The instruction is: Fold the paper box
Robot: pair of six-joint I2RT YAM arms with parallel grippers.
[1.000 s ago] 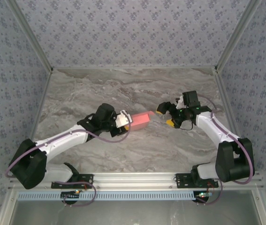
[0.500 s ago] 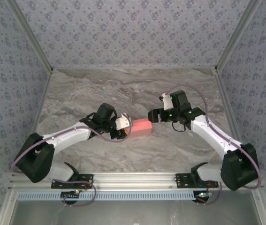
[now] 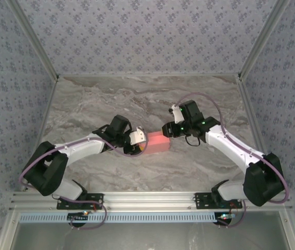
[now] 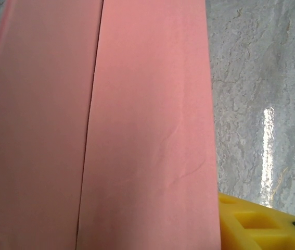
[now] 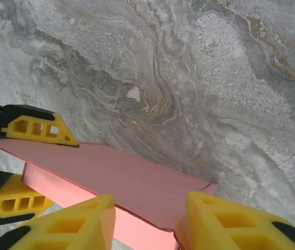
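The salmon-pink paper box (image 3: 157, 140) lies on the marble table between the two arms, as a closed rectangular shape. My left gripper (image 3: 138, 141) is part closed on its left end. In the right wrist view its yellow fingers (image 5: 38, 127) sit one on each side of the box (image 5: 126, 177). In the left wrist view the pink card (image 4: 137, 130) takes up most of the frame, with a seam running down it and one yellow finger (image 4: 261, 224) at its right edge. My right gripper (image 5: 147, 229) is closing, and its fingers straddle the box's right end (image 3: 167, 130).
The grey marble tabletop (image 3: 137, 99) stretches away behind the box to patterned walls (image 3: 147, 36) at the back and sides. A metal rail (image 3: 152, 198) carrying the arm bases runs along the near edge.
My right arm has moved a little to the left, and its fingers bracket the box's right end. The left gripper has kept its hold, and the box has shifted slightly toward the front.
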